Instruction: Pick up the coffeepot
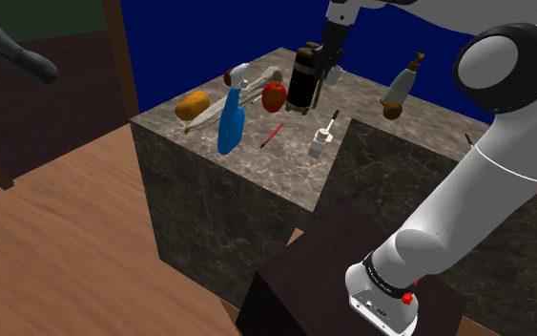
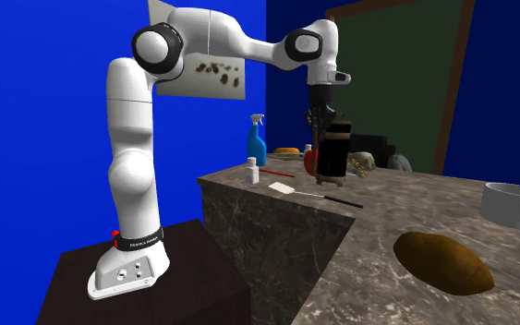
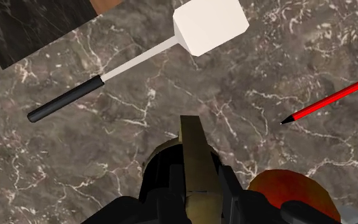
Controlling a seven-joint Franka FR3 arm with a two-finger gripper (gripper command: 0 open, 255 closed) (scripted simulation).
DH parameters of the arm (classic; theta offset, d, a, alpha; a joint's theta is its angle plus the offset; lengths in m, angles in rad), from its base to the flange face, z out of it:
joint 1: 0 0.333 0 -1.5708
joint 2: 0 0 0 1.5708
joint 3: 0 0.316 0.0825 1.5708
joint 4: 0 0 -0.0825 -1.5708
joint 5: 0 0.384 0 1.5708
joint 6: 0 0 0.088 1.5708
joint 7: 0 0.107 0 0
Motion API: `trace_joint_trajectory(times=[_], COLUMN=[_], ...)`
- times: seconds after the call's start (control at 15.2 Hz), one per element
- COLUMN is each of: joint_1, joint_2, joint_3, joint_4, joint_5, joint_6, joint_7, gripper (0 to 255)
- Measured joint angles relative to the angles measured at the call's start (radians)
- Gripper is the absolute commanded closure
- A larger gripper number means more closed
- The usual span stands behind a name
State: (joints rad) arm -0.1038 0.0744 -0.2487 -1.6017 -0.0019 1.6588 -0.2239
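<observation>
**Q:** Location of the coffeepot (image 1: 304,81)?
**A:** It is upright over the marble counter (image 1: 209,191), near the middle of the top and directly under the gripper (image 1: 328,67). The body is black and cylindrical, and a brass-coloured handle runs up one side. I cannot tell whether the base touches the counter.

**Q:** Finger state?
**A:** Closed on the coffeepot. In the wrist view the two black fingers clasp the brass-coloured handle between them.

**Q:** Nearest item?
**A:** A red apple (image 1: 274,94), just beside the coffeepot on the shoulder view's left. I cannot tell whether the two touch.

**Q:** Next items outward?
**A:** A spatula (image 1: 321,138) with a white blade and black grip lies flat near the coffeepot, toward the counter's notched edge by the stand (image 1: 295,277). A red pen (image 1: 272,135) lies flat between the spatula and a blue spray bottle (image 1: 231,124). The bottle stands upright at the counter's edge. An orange-brown loaf (image 1: 193,105) sits beside it on the shoulder view's left.

**Q:** Arm posture?
**A:** The arm rises from the dark stand and bends over the counter, with the hand pointing straight down. Blue walls stand behind the counter.
</observation>
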Motion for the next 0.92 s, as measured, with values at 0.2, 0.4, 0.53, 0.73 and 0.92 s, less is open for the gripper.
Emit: trace_joint_trajectory(times=[0.2, 0.4, 0.53, 0.73, 0.92], joint_1=[-0.001, -0.002, -0.003, -0.006, -0.009], joint_2=[0.014, 0.018, 0.025, 0.036, 0.056], joint_3=[0.000, -0.001, -0.002, -0.003, -0.004], joint_4=[0.054, 0.096, 0.133, 0.189, 0.248], joint_5=[0.003, 0.004, 0.006, 0.009, 0.014], joint_6=[-0.041, -0.079, -0.110, -0.155, -0.195], joint_7=[-0.001, -0.004, -0.005, -0.007, -0.010], gripper=[255, 255, 255, 255, 255])
